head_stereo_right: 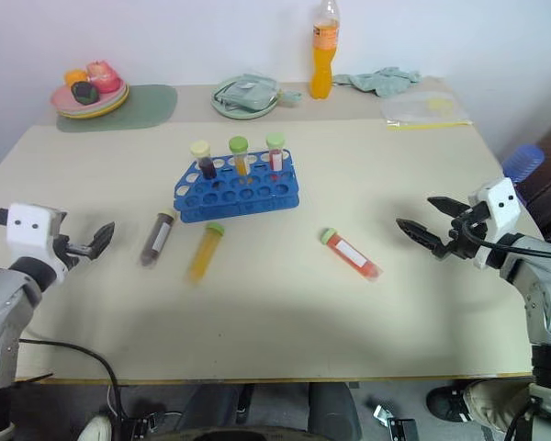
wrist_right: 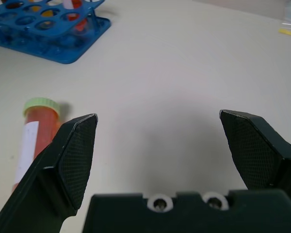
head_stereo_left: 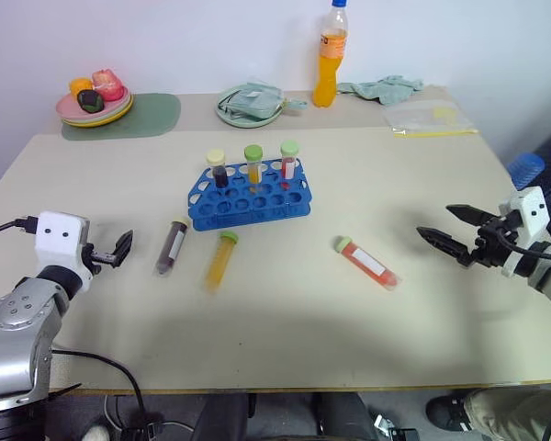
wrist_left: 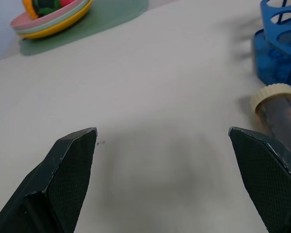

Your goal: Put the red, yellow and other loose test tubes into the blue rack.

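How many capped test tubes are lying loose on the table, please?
3, all in front of the bright blue plastic rack: dark maroon, pale-yellow-capped tube; yellow-orange, green-capped tube; red-orange, white-labelled tube further right.

Desk (head_stereo_left: 285, 331): wide bare strip along the near edge. Three loose tubes lie flat mid-desk, apart from each other: maroon tube (head_stereo_left: 172, 246) and yellow tube (head_stereo_left: 220, 262) just before the blue rack (head_stereo_left: 248, 195), red tube (head_stereo_left: 368, 263) off to the right. Rack's back row carries three upright tubes; front holes are reachable from above. Bottle (head_stereo_left: 329, 57), plates (head_stereo_left: 95, 107), dish (head_stereo_left: 250, 106) and cloth (head_stereo_left: 382, 87) crowd the far edge.
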